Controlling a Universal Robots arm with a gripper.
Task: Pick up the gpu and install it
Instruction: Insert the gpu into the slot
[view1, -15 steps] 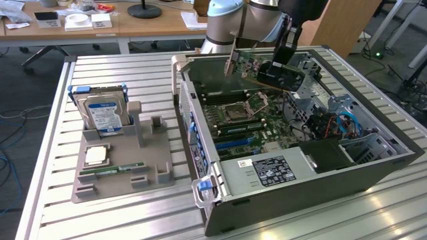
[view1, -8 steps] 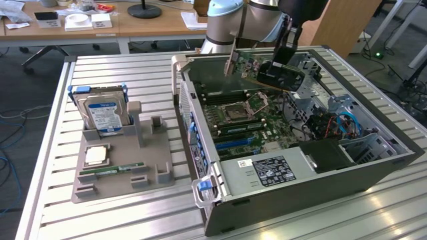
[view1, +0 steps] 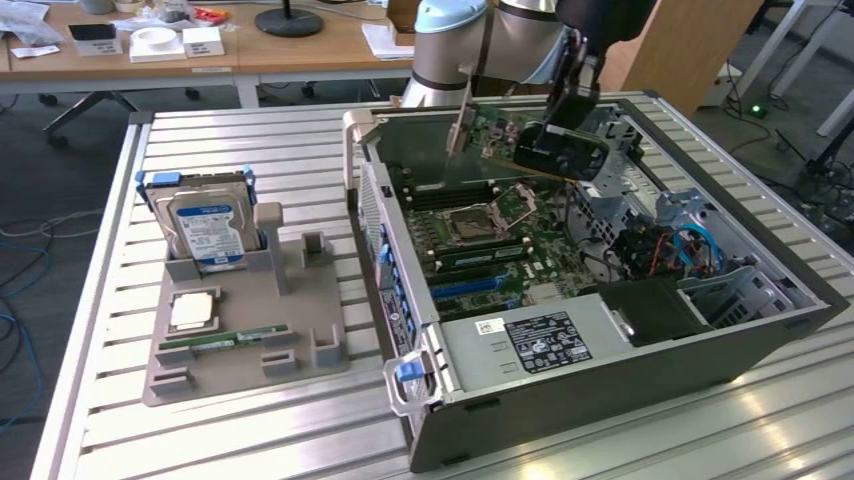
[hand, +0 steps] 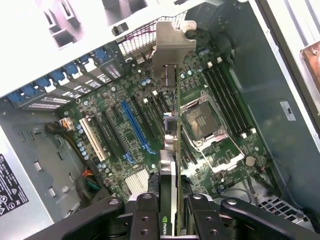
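Note:
The gpu (view1: 531, 152) hangs tilted above the open computer case (view1: 747, 345), over the motherboard (view1: 497, 232). Its silvery bracket (view1: 461, 125) points toward the case's rear wall. My gripper (view1: 571, 118) is shut on the card's far end. In the wrist view the gpu (hand: 171, 150) appears edge-on, clamped between my two fingers (hand: 145, 215), with the bracket (hand: 172, 45) at its far end. My gripper (hand: 171, 202) holds it above the board, beside the blue slot (hand: 135, 125) and the processor socket (hand: 202, 120). The card is clear of the board.
A grey parts holder (view1: 320, 350) lies at the exterior view's left, with a blue-labelled hard drive (view1: 207, 228), a processor (view1: 194, 310) and a RAM stick (view1: 227, 340). The power supply (view1: 534, 340) and cables (view1: 681, 250) fill the case's near end. Desks stand behind.

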